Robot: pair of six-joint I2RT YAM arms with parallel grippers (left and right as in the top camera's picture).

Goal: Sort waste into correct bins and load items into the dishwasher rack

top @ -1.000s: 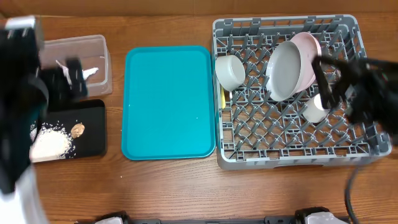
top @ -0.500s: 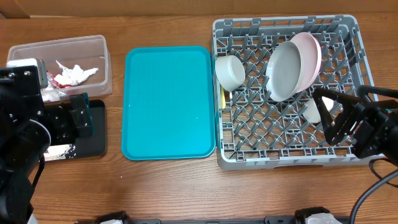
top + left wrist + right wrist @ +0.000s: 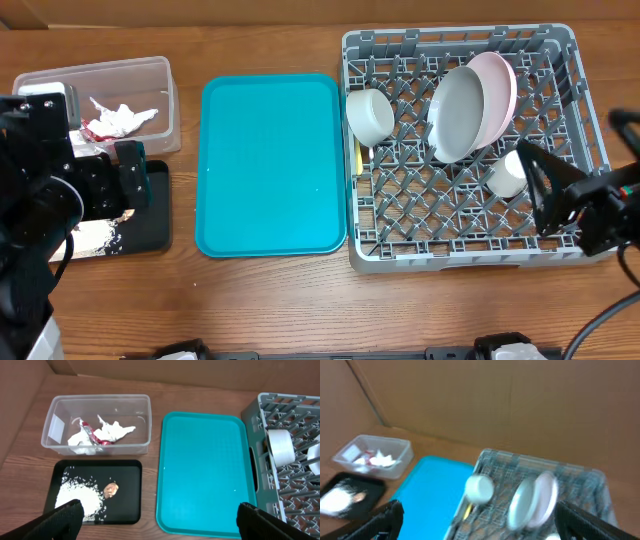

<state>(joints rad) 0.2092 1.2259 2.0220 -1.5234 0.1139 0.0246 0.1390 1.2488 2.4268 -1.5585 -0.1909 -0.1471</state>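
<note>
The clear tub (image 3: pixel 150 75) holds the crumpled napkin (image 3: pixel 125 115) and red wrapper (image 3: pixel 92 128). The left wrist view shows the tub (image 3: pixel 97 402), the black tray (image 3: pixel 130 490) with rice (image 3: pixel 77 497) and the brown morsel (image 3: pixel 111 489). The grey rack (image 3: pixel 460 250) holds the grey bowl (image 3: pixel 368 115), grey-blue plate (image 3: pixel 457 112), pink plate (image 3: pixel 500 80), white cup (image 3: pixel 508 175) and yellow spoon (image 3: pixel 358 158). The fork is out of view. My left gripper (image 3: pixel 115 185) (image 3: pixel 160 525) is open and empty above the black tray (image 3: pixel 155 215). My right gripper (image 3: pixel 560 200) (image 3: pixel 480 522) is open and empty at the rack's right edge.
A large teal tray (image 3: pixel 270 165) lies bare between the bins and the rack. It also shows in the left wrist view (image 3: pixel 205 470) and the right wrist view (image 3: pixel 430 490). A cardboard wall stands behind the table.
My right gripper has drawn back from the cup toward the rack's right edge, leaving the cup in the rack. My left arm has pulled back from the tub and steadied over the black tray.
</note>
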